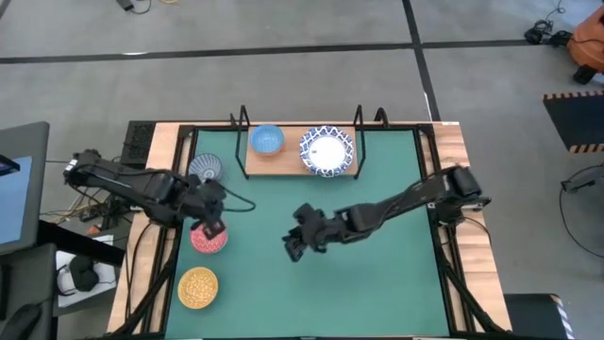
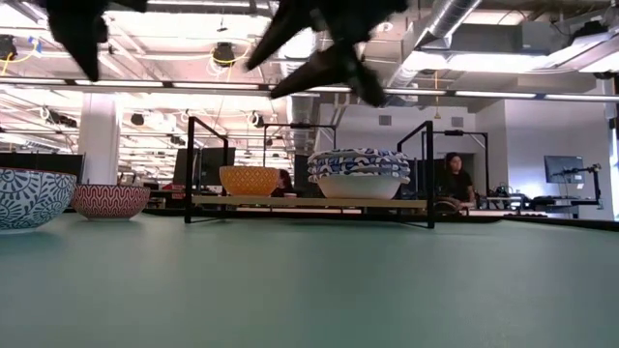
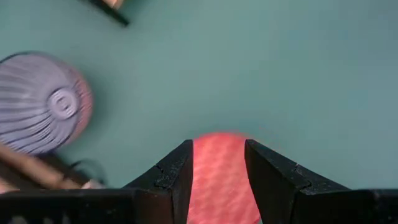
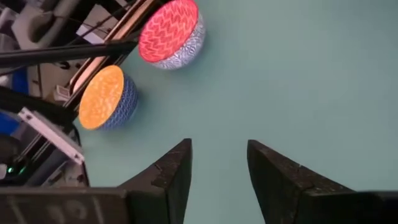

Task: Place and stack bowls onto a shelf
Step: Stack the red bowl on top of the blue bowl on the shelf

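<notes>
Beyond the shelf [image 2: 309, 201] — low view only — sits a person [image 2: 455, 179]; both grippers' jaws stand apart.

I'm in an open-plan office/lab: exposed ceiling ducts [image 2: 455, 19] and strip lights above my table [image 2: 309, 280], monitors [image 2: 566, 169] and a seated person [image 2: 453, 179] behind it, taped concrete floor [image 1: 283, 85] around it.

The high view looks straight down; the low view looks level across the mat [image 2: 309, 290]. Both wrist views share the red bowl [image 3: 219, 177].
</notes>
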Tool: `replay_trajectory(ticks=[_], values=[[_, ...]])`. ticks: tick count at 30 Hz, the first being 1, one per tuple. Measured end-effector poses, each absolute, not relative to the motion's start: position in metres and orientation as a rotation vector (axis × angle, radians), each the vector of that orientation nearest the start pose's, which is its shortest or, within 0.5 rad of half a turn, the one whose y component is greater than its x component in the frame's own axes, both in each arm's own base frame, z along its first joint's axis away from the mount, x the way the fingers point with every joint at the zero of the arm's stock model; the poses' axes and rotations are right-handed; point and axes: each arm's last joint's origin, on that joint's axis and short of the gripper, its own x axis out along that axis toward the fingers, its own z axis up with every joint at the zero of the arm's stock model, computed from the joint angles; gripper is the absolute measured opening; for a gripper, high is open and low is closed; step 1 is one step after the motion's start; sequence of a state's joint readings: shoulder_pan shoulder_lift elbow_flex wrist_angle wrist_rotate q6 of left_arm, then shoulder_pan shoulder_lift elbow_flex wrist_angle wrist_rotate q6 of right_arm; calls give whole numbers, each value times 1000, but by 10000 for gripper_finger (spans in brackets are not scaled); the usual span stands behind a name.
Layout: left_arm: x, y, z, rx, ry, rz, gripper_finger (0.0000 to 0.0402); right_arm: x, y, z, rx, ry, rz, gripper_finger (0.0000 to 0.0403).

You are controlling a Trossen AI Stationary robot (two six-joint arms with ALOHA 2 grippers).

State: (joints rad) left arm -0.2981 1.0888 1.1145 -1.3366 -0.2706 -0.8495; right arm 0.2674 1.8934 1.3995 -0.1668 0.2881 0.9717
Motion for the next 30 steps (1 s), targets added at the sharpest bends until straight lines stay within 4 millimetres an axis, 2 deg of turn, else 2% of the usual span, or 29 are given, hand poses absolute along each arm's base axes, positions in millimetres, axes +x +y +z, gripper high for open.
replay_trajectory(ticks=[3, 10, 15, 18, 21, 26, 30], values=[[146, -38, 313, -315, 1206, 510, 130, 433, 101, 222, 758, 570, -344, 168], [110, -29, 324, -283, 1239, 482, 130, 488, 82, 215, 790, 514, -390, 170], [83, -23, 333, -310, 1139, 414, 130, 526, 69, 205, 694, 447, -388, 183], [68, -16, 338, -315, 1065, 409, 130, 547, 57, 194, 700, 421, -398, 196], [56, -11, 340, -336, 1004, 405, 130, 563, 50, 180, 710, 411, -398, 214], [43, -6, 342, -370, 952, 387, 130, 584, 52, 164, 679, 373, -357, 248], [40, -5, 342, -388, 934, 397, 130, 591, 47, 147, 667, 385, -366, 262]])
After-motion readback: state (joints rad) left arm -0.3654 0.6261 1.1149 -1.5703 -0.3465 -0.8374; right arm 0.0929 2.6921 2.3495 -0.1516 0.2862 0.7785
